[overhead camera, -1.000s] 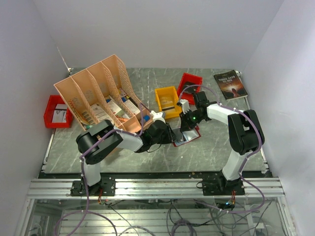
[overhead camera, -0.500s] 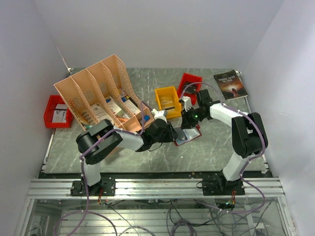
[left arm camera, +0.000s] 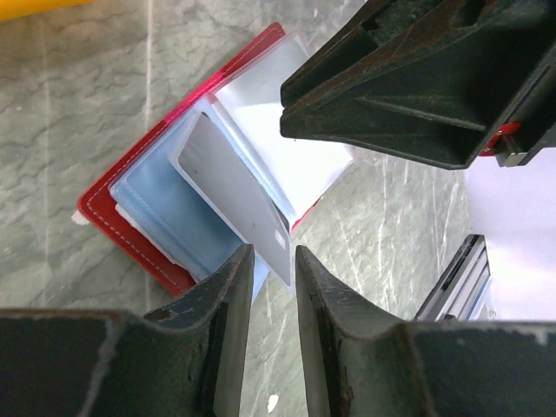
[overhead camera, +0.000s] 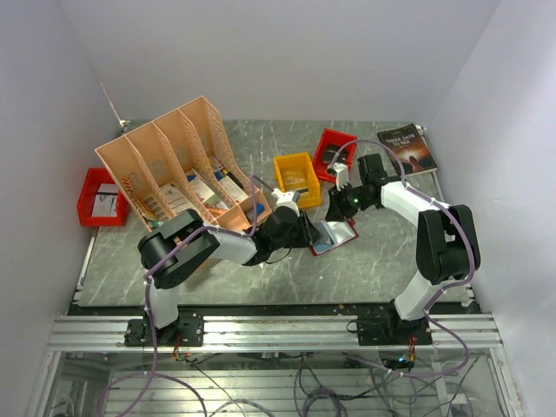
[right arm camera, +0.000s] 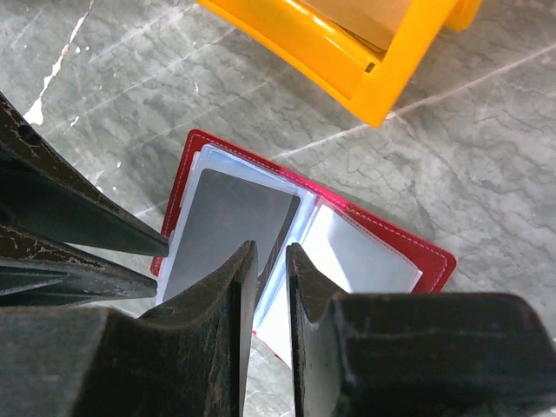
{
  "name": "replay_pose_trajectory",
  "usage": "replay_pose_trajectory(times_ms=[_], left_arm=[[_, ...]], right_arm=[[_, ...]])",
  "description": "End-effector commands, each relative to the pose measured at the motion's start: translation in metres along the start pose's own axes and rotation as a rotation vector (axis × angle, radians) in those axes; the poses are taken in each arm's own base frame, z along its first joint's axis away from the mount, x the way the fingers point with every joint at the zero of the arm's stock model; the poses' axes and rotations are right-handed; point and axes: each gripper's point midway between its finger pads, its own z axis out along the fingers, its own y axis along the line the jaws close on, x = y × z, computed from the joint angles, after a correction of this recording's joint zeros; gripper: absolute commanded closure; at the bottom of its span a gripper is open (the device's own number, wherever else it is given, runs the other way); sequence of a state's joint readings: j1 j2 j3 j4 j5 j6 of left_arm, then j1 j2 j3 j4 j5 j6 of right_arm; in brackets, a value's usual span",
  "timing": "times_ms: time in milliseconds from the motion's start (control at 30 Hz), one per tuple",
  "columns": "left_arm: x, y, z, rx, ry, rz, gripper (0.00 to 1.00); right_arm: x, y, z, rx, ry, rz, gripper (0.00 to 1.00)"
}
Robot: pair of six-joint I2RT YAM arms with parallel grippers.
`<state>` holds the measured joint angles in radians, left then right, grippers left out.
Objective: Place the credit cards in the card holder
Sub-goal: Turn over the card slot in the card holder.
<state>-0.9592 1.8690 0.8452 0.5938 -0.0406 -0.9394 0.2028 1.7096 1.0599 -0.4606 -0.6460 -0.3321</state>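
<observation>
**Red card holder lies open with a grey card on its pockets**

The card holder is a flat red wallet with pale stitching along its rim. It is spread open on the marble table, a little toward 4 o'clock of the table's middle in the top view. Clear pockets fan across both halves; one shows a pale blue face through the plastic and another glares white. A greyish credit card lies on the half toward the left arm, tilted up off the pockets in the left wrist view. Whether its lower edge is tucked into a pocket cannot be told.

The right gripper hangs over the holder's 12 o'clock edge. Its fingers are a narrow slit apart above the card's edge, with nothing pinched between them. The left gripper reaches in from 9 o'clock, low at the holder's corner. Its fingers stand slightly apart and a pale strip of plastic runs into the gap, but whether they clamp it cannot be told.

A yellow bin sits at 11 o'clock of the holder, a red bin at 12 o'clock beyond the right gripper, and a dark book at 1 o'clock, well apart
</observation>
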Motion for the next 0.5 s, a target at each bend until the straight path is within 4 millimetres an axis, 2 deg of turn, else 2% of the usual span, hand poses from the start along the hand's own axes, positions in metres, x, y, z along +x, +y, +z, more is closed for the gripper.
replay_pose_trajectory(times_ms=[0,467], left_arm=[[-0.014,-0.024,0.010,0.081,-0.035,0.025,0.63],[-0.022,-0.035,0.026,0.110,-0.056,0.039,0.62]], right_arm=[[-0.006,-0.001,-0.010,0.009,-0.035,0.008,0.80],[-0.001,-0.020,-0.020,0.064,-0.038,0.058,0.82]])
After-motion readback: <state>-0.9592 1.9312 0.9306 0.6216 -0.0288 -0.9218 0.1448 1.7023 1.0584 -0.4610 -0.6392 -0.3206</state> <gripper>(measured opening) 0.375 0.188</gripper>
